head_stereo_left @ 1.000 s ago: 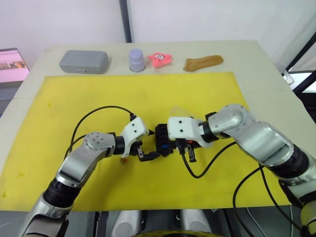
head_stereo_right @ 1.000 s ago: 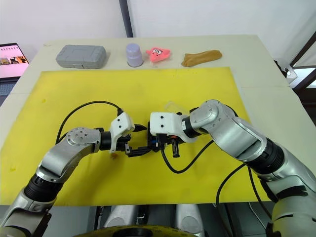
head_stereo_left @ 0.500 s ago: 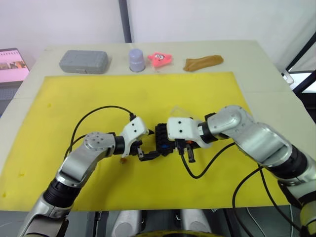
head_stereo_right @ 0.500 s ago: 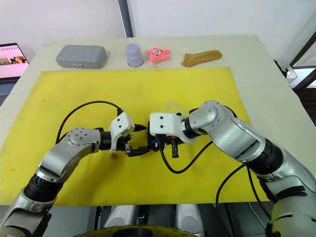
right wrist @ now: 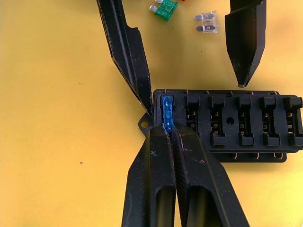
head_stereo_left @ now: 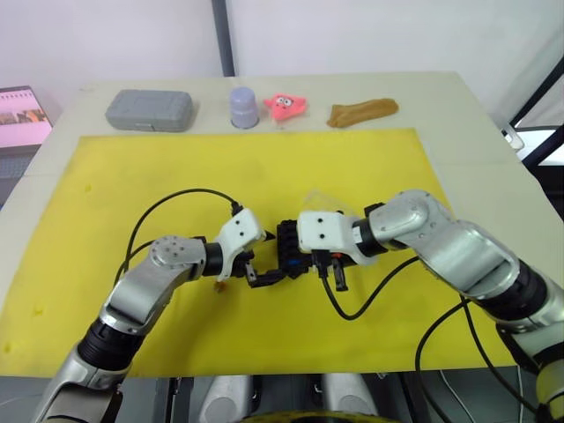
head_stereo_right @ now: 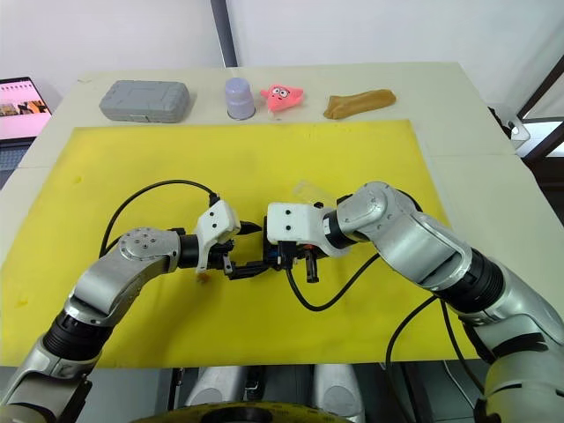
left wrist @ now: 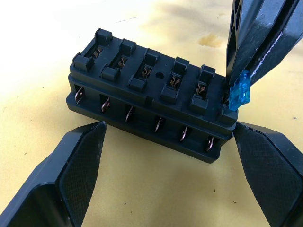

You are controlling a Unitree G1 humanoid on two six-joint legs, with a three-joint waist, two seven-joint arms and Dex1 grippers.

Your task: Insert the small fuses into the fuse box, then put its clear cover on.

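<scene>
- I see the fuse box lying on the yellow mat near its front middle, between my two grippers; it has not shifted since the earlier frames.
- A blue fuse stands in the end slot of the box, with the other five slots showing bare metal contacts.
- My right gripper is pinched on the blue fuse, fingers pressed together around its body; its hold looks the same as half a second ago, and the arm has stayed still.
- My left gripper is spread wide, one finger at each end of the box, just beside it, unchanged from before.
- A green fuse and a clear one lie on the mat just beyond the box.
- At the table's far edge: grey case, cup, pink toy, brown piece.
</scene>
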